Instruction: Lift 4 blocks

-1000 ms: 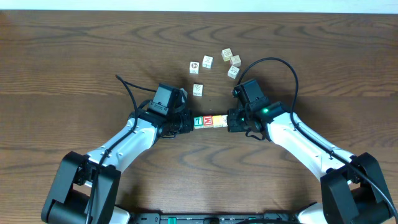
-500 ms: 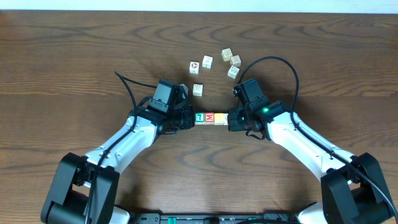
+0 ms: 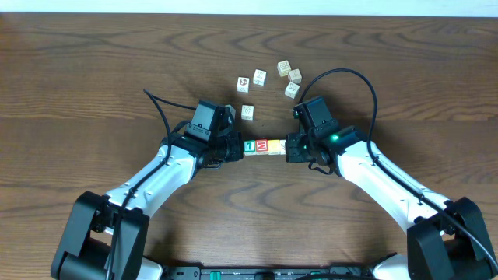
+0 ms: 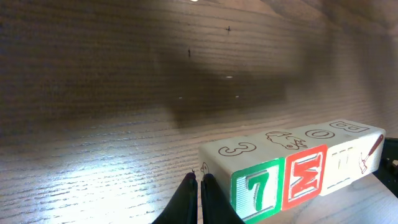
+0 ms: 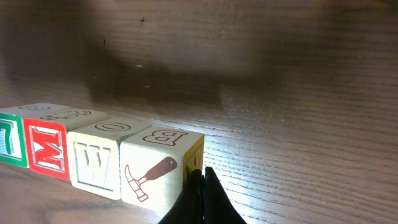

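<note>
The blocks form one straight row squeezed end to end between my two grippers. From left to right it holds a green block with a 7 [image 4: 258, 190], a red block with a white letter [image 4: 305, 176], a cream-yellow block with a W [image 5: 93, 163] and a white block with a hammer picture [image 5: 152, 174]. My left gripper [image 4: 199, 183] is shut and its tips press the green end. My right gripper [image 5: 202, 177] is shut and presses the hammer block's yellow side. The row [image 3: 262, 145] appears to hang above the wood, with its shadow lying apart from it.
Several loose picture cubes lie behind the row: one close by [image 3: 247, 112], two at the back left [image 3: 243, 82] [image 3: 259, 77] and three at the back right [image 3: 292, 89]. A black cable [image 3: 342, 78] loops over the right arm.
Both grippers and the squeezed row have shifted a little toward the far side of the table in the overhead view, staying pressed together. The loose cubes have not moved.
</note>
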`<state>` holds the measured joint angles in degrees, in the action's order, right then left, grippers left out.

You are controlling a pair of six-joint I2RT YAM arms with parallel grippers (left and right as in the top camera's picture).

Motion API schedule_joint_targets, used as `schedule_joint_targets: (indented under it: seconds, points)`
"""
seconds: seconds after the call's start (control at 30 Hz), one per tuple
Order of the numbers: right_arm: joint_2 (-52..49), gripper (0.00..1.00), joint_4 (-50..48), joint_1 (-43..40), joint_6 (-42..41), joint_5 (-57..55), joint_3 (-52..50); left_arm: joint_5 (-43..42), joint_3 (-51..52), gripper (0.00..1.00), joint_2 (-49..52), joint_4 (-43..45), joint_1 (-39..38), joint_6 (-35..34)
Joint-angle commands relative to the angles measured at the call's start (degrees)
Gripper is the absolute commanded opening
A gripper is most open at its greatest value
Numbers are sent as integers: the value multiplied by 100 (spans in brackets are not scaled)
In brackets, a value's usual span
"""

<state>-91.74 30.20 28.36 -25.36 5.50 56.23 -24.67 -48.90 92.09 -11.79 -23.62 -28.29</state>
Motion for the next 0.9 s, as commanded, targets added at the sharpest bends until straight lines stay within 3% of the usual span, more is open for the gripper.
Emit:
schedule_joint_targets:
  seconds: [0.0, 0.87]
  points:
    - [129, 1, -210, 319, 15, 1637, 302, -1222, -380, 7, -155, 201, -256, 39]
    - [144, 1, -210, 319, 17, 1572, 337, -1224, -400, 7, -155, 197, -249, 37]
